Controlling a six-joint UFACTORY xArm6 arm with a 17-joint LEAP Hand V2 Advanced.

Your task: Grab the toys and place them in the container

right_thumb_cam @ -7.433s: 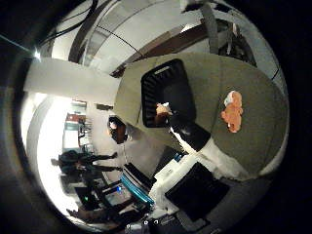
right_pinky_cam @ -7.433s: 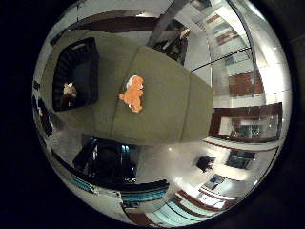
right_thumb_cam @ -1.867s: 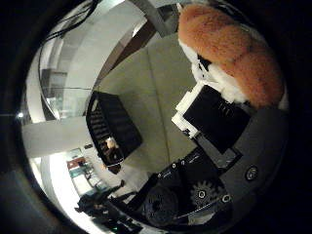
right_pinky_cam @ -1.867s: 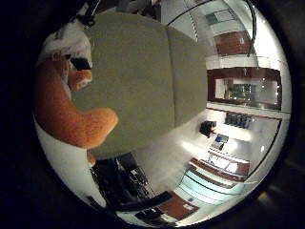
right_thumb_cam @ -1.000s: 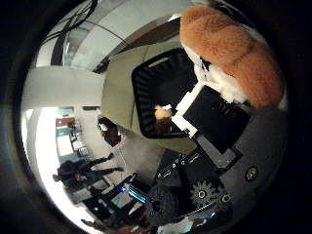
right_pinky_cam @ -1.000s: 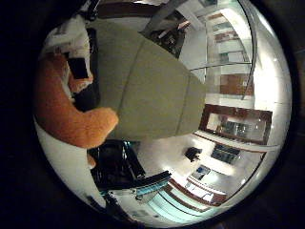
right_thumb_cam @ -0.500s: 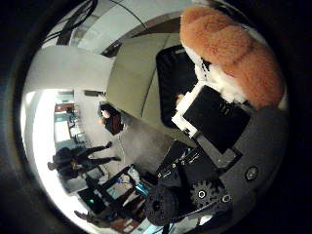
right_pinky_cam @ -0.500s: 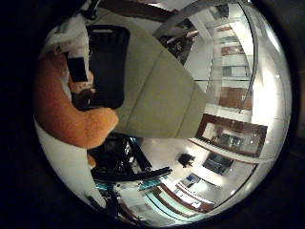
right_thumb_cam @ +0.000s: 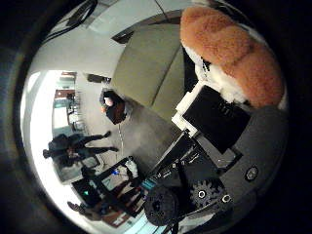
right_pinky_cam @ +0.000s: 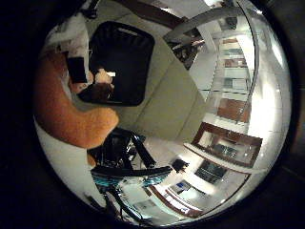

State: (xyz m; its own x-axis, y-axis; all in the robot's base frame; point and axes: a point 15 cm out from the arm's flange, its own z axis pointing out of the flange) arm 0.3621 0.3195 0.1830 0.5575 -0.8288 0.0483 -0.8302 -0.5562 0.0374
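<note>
One orange plush toy (right_thumb_cam: 234, 48) gripped in the hand (right_thumb_cam: 219, 146), fingers apparently curled round it; black container (right_pinky_cam: 121, 62) below, on the table (right_pinky_cam: 167, 100)

Glass-walled office atrium (right_pinky_cam: 228, 95)

No text, label, number or sign is legible anywhere in either palm view.

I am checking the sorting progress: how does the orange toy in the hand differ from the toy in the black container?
The orange toy is held against the hand, above the table; the small toy already lies inside the black container. The orange toy is orange and white; the small toy looks pale.
</note>
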